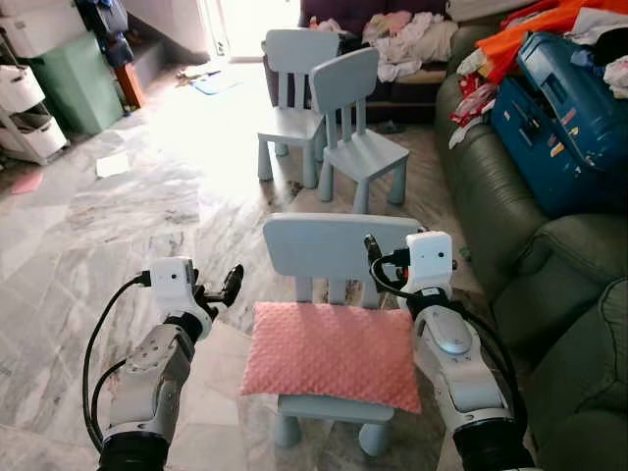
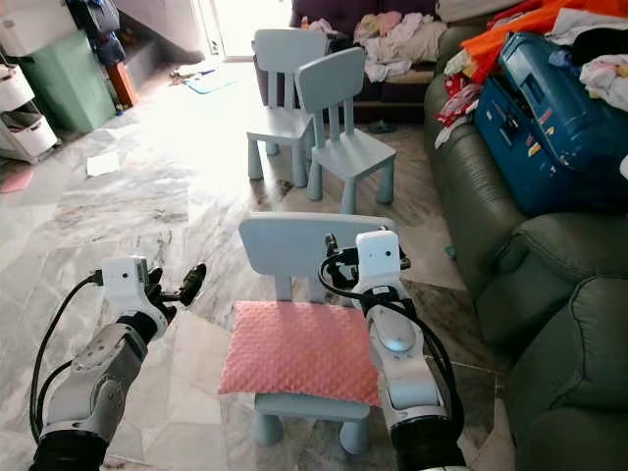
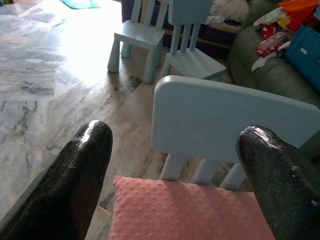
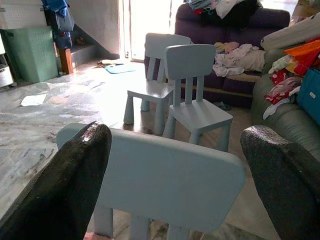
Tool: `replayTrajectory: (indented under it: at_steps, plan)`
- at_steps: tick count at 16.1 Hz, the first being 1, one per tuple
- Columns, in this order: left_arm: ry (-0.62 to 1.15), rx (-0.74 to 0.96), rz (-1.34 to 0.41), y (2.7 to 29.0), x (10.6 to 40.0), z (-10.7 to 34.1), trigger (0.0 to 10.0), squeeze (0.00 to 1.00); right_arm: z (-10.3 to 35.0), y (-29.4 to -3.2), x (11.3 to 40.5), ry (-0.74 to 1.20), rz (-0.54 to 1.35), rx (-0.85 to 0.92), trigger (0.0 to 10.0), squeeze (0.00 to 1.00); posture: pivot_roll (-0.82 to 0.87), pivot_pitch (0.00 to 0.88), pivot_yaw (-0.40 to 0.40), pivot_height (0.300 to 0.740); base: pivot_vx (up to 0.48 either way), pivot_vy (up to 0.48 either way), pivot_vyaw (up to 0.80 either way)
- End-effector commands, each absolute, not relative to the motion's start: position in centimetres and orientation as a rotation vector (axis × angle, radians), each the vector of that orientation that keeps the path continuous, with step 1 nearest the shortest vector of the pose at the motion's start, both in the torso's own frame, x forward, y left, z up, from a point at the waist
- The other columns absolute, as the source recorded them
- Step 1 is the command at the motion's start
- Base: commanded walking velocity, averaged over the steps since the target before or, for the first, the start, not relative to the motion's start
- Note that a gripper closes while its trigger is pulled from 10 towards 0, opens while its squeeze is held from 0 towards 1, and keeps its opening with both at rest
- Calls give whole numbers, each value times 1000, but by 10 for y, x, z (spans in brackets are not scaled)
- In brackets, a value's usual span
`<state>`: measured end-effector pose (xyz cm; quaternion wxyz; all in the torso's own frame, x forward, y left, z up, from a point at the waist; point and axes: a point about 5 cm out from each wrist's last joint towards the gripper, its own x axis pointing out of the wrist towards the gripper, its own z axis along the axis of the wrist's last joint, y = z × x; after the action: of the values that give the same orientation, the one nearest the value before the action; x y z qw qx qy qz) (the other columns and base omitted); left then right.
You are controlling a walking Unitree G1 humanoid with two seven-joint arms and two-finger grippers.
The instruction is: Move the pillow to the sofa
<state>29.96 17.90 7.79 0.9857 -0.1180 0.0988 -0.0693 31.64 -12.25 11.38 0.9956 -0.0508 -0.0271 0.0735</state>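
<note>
A pink dotted pillow (image 1: 334, 355) lies flat on the seat of a small light-blue chair (image 1: 334, 245) right in front of me. My left gripper (image 1: 221, 289) hovers open just left of the pillow's left edge, well above seat height. In the left wrist view the pillow (image 3: 190, 210) sits low between the spread fingers (image 3: 80, 165). My right gripper (image 1: 385, 257) is open above the pillow's right rear corner, close to the chair's backrest (image 4: 155, 175). The green sofa (image 1: 510, 226) stands to the right.
A blue suitcase (image 1: 569, 108) and piled clothes cover the far part of the green sofa. Two more light-blue chairs (image 1: 294, 88) (image 1: 358, 123) stand ahead on the marble floor. A purple couch (image 1: 392, 39) with laundry is at the back, and shelving (image 1: 29, 98) at the left.
</note>
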Motion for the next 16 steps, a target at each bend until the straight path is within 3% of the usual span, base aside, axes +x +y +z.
replayTrajectory:
  at_steps: [1,6,16]
  plan:
    - [202,-236,-164,177,298,79,10000,0,118,-121,317,-69,145,-100,10000,0,-90,9,53,740,0,0,0]
    - [257,-214,-171,175,287,66,10000,0,111,-120,311,-41,147,-85,10000,0,-84,28,50,740,0,0,0]
    - [339,-199,-174,176,245,51,10000,0,95,-125,281,28,162,-92,10000,0,-64,147,34,740,0,0,0]
